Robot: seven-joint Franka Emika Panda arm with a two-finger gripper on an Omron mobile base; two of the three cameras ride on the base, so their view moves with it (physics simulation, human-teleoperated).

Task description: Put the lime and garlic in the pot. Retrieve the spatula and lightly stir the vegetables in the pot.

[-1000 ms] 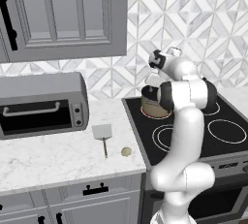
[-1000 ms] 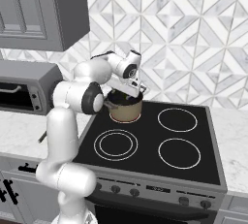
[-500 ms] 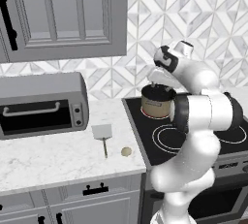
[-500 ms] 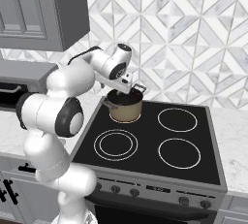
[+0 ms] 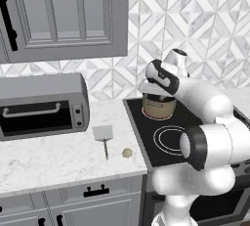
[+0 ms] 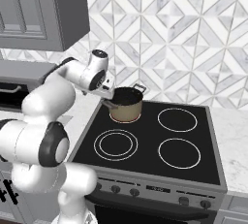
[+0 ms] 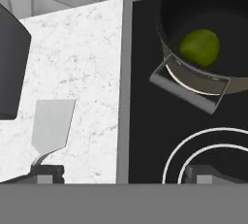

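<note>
We are holding our gripper [image 7: 121, 172] wide open and empty near the pot [image 6: 125, 104], which is sitting on the back left burner, upper middle of the right base view. In the hand view the lime [image 7: 199, 47] is lying inside the pot at upper right. The garlic [image 5: 127, 152] is waiting on the counter [image 5: 49, 156] at lower middle of the left base view, just right of the spatula [image 5: 104, 137].

We are judging the garlic light, firm and prone to rolling, so we are planning to pinch it across its widest part. The spatula looks stiff and light; its thin handle is the place to grip.

The hand view is showing the pot's inside, which the left base view is hiding behind the arm. The left base view is showing the garlic.
</note>
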